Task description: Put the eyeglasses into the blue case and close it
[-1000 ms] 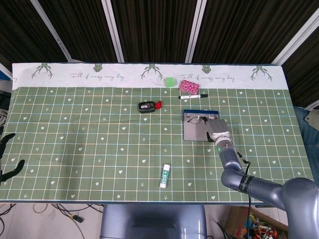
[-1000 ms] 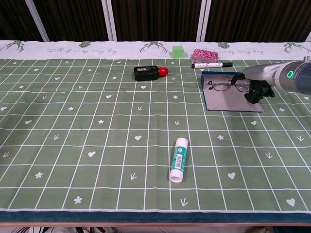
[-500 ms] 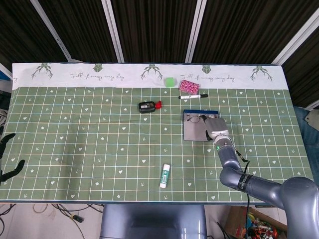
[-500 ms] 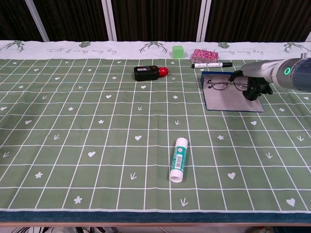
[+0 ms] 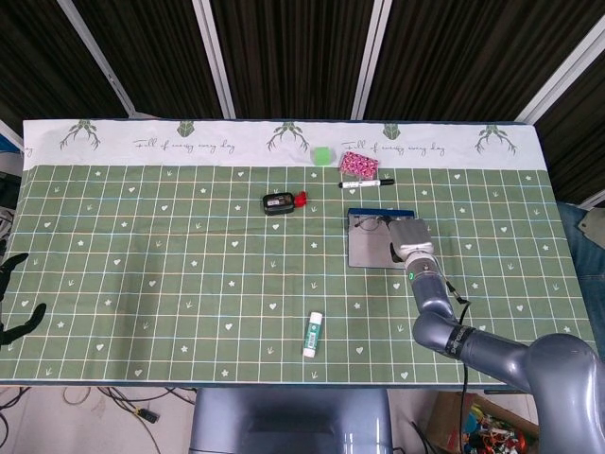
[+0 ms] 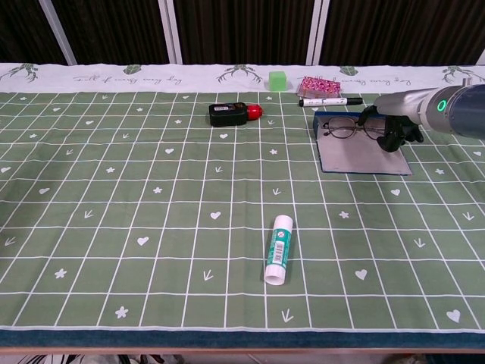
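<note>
Over the right end of the open blue case [image 6: 362, 149], the right hand [image 6: 394, 130] holds the thin-framed eyeglasses [image 6: 347, 128] by their right side, dark fingers curled about the frame. Against the views of a second ago, hand and glasses have shifted only slightly; the spectacles still lie toward the far edge of the case, near its raised blue rim. In the head view the right hand [image 5: 408, 236] covers most of the frame, so whether the eyeglasses rest fully on the lining or are lifted slightly cannot be told.

Judgement: placing is nearly complete; release and closing of the case remain undone.

Beyond the case's far rim lie a black-and-white marker pen [image 6: 329, 101] and a pink patterned pouch [image 6: 314, 85], with a small green cube [image 6: 278, 80] to the left of the pouch. Well left of the case sits a black device with a red end [image 6: 234, 114]. Near of the case, toward the table front, lies a white and green glue stick [image 6: 278, 248].

The left hand [image 5: 14, 303] shows only at the head view's left edge, well away from the case; it is open and empty.
</note>
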`<state>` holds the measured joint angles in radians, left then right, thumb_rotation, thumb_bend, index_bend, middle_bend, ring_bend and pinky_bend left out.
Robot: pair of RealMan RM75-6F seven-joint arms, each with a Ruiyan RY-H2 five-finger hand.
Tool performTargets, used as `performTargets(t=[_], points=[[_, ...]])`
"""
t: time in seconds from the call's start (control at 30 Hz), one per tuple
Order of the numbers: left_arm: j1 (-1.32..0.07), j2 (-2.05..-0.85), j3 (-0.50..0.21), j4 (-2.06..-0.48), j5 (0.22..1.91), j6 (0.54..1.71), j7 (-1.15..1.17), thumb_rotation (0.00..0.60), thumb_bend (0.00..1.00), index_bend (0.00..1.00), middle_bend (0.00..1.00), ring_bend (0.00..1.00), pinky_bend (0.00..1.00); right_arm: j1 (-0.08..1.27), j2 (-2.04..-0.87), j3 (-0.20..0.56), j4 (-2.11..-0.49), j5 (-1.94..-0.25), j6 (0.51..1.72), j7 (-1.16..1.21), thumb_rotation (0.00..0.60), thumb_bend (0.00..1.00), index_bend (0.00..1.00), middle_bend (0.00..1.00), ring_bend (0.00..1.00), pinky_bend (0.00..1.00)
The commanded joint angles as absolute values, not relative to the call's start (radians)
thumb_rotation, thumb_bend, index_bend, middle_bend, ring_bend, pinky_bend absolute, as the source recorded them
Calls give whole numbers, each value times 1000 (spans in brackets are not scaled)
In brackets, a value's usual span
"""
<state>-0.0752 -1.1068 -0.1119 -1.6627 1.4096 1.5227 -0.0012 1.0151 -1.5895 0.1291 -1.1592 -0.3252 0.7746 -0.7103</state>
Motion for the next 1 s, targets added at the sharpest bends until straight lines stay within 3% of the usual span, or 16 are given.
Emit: performTargets(t=[0.03, 0.33, 0.57, 0.77, 1.0], points=[[-76, -1107, -112, -1662, 1409, 1522, 0, 600, 260, 171, 0, 0, 0, 1016, -1589, 128, -1159, -321, 774, -714, 600, 689, 112, 823, 772, 676], [-75, -1107, -112, -1663, 1407, 1522, 0, 600, 260, 170, 0, 0, 0, 1010, -1579, 127, -1184, -330, 787, -712, 600, 683, 92, 813, 769, 676], [-76, -1106, -111, -1663, 1406, 1519, 1, 600, 259, 170, 0, 0, 0, 977, -1521, 121, -1305, -395, 833, -679, 600, 408, 30, 682, 717, 668], [-75, -1106, -108, -1668, 1408, 1518, 6, 600, 260, 170, 0, 0, 0, 940, -1480, 113, -1397, -496, 885, -636, 600, 286, 45, 401, 490, 460], [-75, -1107, -107, -1672, 1405, 1516, 12, 600, 261, 171, 0, 0, 0, 875, -1506, 113, -1403, -659, 966, -528, 600, 278, 177, 336, 383, 338]])
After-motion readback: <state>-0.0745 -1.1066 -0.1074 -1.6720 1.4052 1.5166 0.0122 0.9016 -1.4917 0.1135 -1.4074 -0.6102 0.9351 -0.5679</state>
